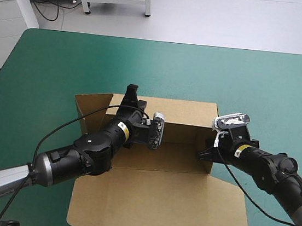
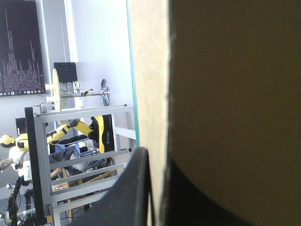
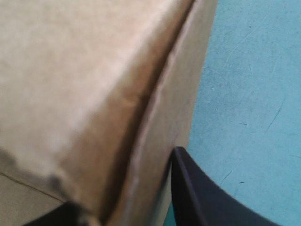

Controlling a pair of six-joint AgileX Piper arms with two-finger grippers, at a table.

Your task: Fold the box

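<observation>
The box (image 1: 187, 129) lies in the middle of the teal-green cover (image 1: 52, 62), its long axis running left to right across the table, and I have my left claw at its far long side and my right claw at its right short end. My left claw (image 1: 131, 96) is all but closed on the rear wall: in the left wrist view the brown board stands on edge between my black fingers (image 2: 134, 188), one either side of the sheet. My right claw (image 1: 207, 154) is still closing on the right end wall, a dark finger (image 3: 202, 197) outside the board and what looks like the other just inside, though that one barely shows. The rear wall (image 1: 187, 113) stands upright at my left claw, while the lid panel (image 1: 156, 204) lies flat on the cover on the side nearest me. So the tray floor sits inboard of both claws, on the near side of the left one and to the left of the right one. I judge that the next move turns on this: each end wall has to be brought toward the middle.
</observation>
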